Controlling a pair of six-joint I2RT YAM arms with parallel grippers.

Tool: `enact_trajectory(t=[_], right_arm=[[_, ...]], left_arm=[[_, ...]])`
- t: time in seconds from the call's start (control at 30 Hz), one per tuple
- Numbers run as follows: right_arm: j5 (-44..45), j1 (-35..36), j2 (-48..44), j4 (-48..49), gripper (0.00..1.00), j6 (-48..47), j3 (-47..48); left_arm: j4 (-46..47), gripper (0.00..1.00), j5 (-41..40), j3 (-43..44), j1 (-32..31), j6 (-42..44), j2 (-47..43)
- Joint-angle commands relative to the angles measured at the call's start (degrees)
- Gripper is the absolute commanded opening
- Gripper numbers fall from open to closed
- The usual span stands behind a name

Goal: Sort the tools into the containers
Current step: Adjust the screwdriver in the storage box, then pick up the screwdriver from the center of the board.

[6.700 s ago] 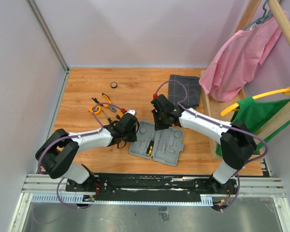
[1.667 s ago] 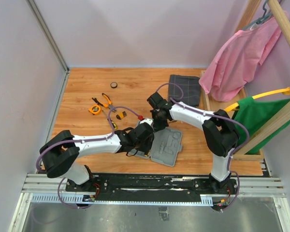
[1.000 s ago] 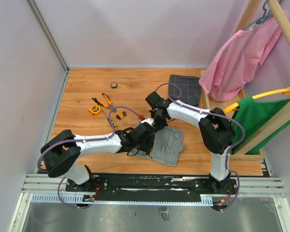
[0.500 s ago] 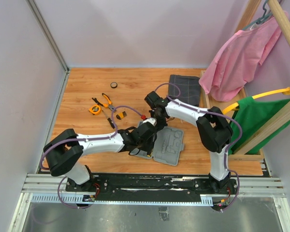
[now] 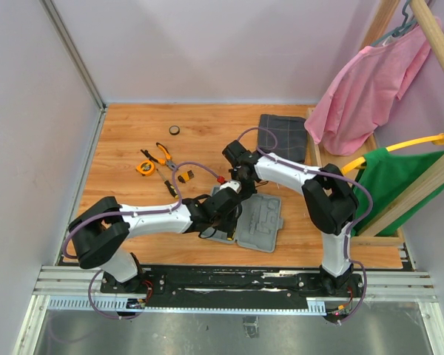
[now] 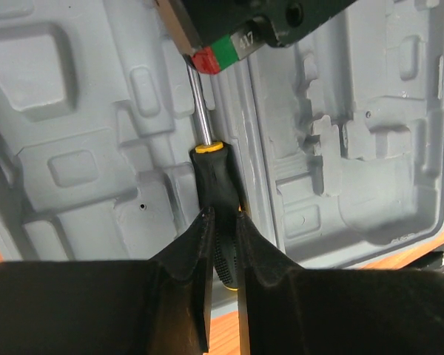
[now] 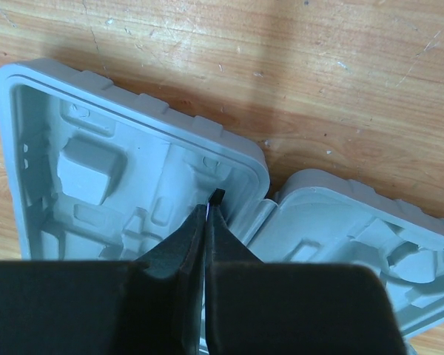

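Note:
The grey case (image 5: pixel 265 222) lies open on the wooden table. In the left wrist view, a screwdriver (image 6: pixel 213 177) with a black handle and yellow collar lies along the hinge between the two halves of the case (image 6: pixel 81 111). My left gripper (image 6: pixel 223 214) is shut on its handle. Its steel shaft runs up into my right gripper, whose red and green tag shows at the top. In the right wrist view, my right gripper (image 7: pixel 207 211) is shut on that shaft over the case (image 7: pixel 133 155), with the dark tip (image 7: pixel 218 194) poking out. From above, both grippers (image 5: pixel 228 198) (image 5: pixel 237 185) meet over the case's left half.
Other tools lie at the left: an orange tape measure (image 5: pixel 144 168), pliers (image 5: pixel 163 153) and a small yellow-black piece (image 5: pixel 185 176). A black ring (image 5: pixel 175 130) sits near the back. A dark checked cloth (image 5: pixel 283 138) lies at the back right, beside a wooden rack with clothes (image 5: pixel 370 81).
The left gripper came from beside the case to over its left half and closed on the screwdriver handle. The right arm drew its elbow in; its gripper closed.

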Motion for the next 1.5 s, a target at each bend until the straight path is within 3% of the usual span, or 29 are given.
enact_trajectory(t=[0.0,0.27,0.57,0.8,1.1,1.33,1.47], right_arm=[[1.2,0.4,2.8,-3.3,0.01,-1.5,-4.1],[-1.4,-0.3,-8.3,2.8,0.10,-4.2,-0.8],[0.5,-0.8,-16.7,4.3,0.31,-2.3,-10.0],[0.8,1.0,-21.2,8.1,0.40,2.8,-20.1],[-1.4,4.7,-22.2,18.1,0.41,10.2,-26.1],[-0.1,4.7,-19.5,16.6,0.36,8.9,-24.6],[1.5,4.6,-17.8,14.8,0.29,7.6,-23.2]], left_arm=[[-6.9,0.16,-0.6,-3.0,-1.3,1.1,4.3],[-4.0,0.29,-4.2,2.2,-1.2,2.7,-3.6],[-0.1,0.40,-9.5,0.3,-0.5,3.4,-14.0],[1.4,0.41,-5.8,-7.9,9.4,3.4,-21.8],[1.6,0.42,-3.7,-13.0,17.3,3.3,-27.3],[1.1,0.42,-4.0,-13.5,17.8,3.3,-27.4],[0.5,0.42,-3.7,-13.3,19.1,3.4,-27.9]])
